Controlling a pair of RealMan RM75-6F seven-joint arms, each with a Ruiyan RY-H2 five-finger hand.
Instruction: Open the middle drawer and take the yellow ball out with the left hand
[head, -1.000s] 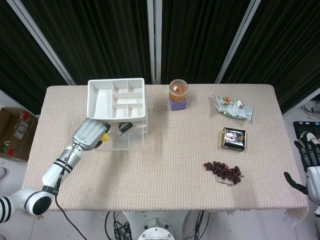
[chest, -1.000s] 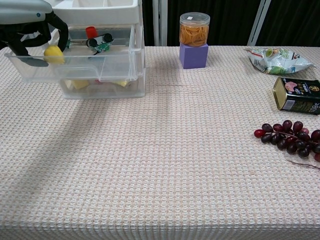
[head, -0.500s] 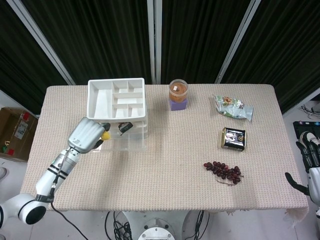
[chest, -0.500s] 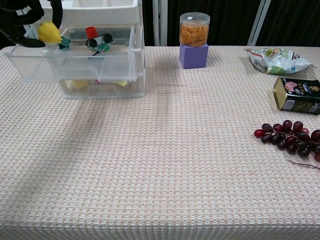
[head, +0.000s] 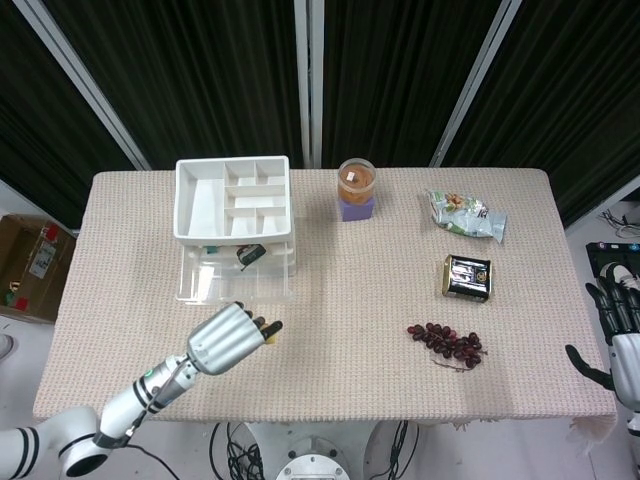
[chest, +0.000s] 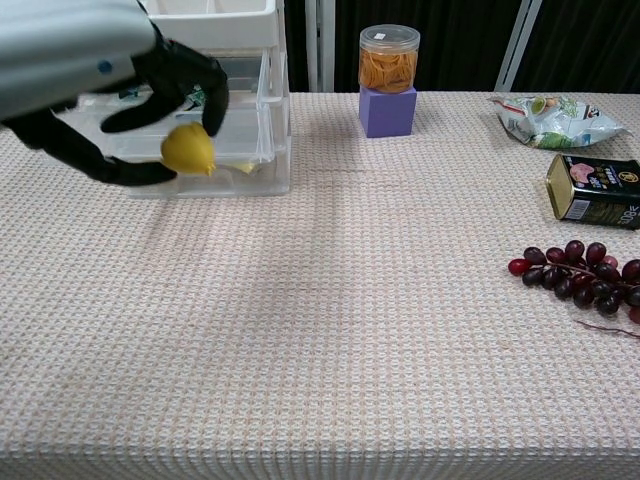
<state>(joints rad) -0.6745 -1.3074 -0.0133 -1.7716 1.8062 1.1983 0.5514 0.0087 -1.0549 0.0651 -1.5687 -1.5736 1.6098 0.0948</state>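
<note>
My left hand (head: 228, 338) (chest: 110, 85) holds the yellow ball (chest: 188, 148) between thumb and fingers, above the table in front of the drawer unit (head: 234, 203). In the head view only a sliver of the ball (head: 270, 338) shows past the fingertips. The clear middle drawer (head: 235, 273) (chest: 240, 110) stands pulled out, with small dark items still inside. My right hand (head: 618, 325) hangs open off the table's right edge, fingers spread and holding nothing.
A jar of orange bands (head: 356, 180) on a purple block (chest: 387, 109) stands behind the middle. A snack bag (head: 465, 214), a dark tin (head: 467, 277) and a bunch of dark grapes (head: 447, 342) lie to the right.
My left hand has lifted the yellow ball out of the drawer and carried it toward the table's front and to the right. The right hand stays where it was.
</note>
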